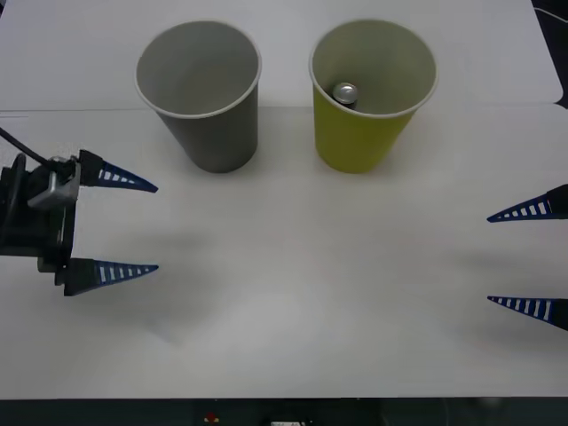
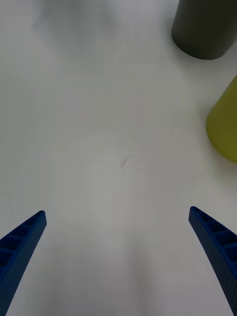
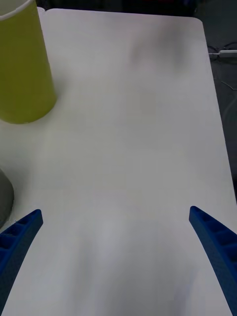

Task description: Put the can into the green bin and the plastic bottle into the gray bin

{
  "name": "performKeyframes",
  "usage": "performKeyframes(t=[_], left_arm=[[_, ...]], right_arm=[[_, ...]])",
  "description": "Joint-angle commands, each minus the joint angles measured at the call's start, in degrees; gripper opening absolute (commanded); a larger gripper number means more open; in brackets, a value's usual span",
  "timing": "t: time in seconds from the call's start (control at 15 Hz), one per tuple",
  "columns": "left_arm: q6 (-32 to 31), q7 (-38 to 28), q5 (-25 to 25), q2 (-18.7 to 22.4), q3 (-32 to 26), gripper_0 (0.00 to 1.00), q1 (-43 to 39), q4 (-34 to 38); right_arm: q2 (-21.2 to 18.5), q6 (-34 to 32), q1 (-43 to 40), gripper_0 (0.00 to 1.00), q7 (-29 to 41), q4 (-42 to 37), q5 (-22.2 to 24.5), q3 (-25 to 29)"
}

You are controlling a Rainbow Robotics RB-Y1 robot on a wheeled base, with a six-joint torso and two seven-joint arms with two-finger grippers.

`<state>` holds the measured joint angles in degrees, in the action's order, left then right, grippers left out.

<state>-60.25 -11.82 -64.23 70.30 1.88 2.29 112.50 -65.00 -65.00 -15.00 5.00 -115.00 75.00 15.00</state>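
Note:
The green bin (image 1: 364,133) stands upright at the back right of the white table, and the can (image 1: 345,92) lies inside it with its silver top showing. To its left stands the gray bin (image 1: 213,124), whose visible inside holds nothing. The plastic bottle is out of view. My left gripper (image 1: 156,227) hovers open at the table's left, fingers pointing right, nothing between them. At the right edge my right gripper (image 1: 490,259) is open too, pointing left. The green bin (image 2: 224,126) and gray bin (image 2: 205,27) show in the right wrist view; the green bin (image 3: 22,64) shows in the left wrist view.
The white table (image 1: 302,302) stretches wide between the two grippers and in front of the bins. Its front edge runs along the bottom of the front view. A cable (image 3: 224,52) lies on the floor beyond the table's front side in the left wrist view.

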Motion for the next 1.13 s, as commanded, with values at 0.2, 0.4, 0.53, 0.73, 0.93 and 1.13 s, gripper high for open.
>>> performKeyframes(t=[0.2, 0.4, 0.53, 0.73, 0.93, 1.13], left_arm=[[-0.30, 8.13, 6.23, 3.44, -4.43, 1.00, -8.97, -2.37], [-7.77, 13.23, 8.16, 3.70, -6.45, 1.00, -9.32, -8.70], [-10.85, 14.55, 8.33, 3.70, -7.33, 1.00, -9.32, -11.16], [-12.17, 15.51, 8.51, 3.61, -7.60, 1.00, -9.59, -12.30], [-11.91, 15.78, 8.51, 2.82, -7.60, 1.00, -9.59, -12.48], [-11.91, 15.78, 8.51, 2.82, -7.60, 1.00, -9.59, -12.48]], right_arm=[[0.00, 0.00, 0.00, 1.00, 0.00, 0.00, 0.00, 0.00], [0.00, 0.00, 0.00, 1.00, 0.00, 0.00, 0.00, 0.00], [0.00, 0.00, 0.00, 1.00, 0.00, 0.00, 0.00, 0.00], [0.00, 0.00, 0.00, 1.00, 0.00, 0.00, 0.00, 0.00], [0.00, 0.00, 0.00, 1.00, 0.00, 0.00, 0.00, 0.00], [0.00, 0.00, 0.00, 1.00, 0.00, 0.00, 0.00, 0.00]])
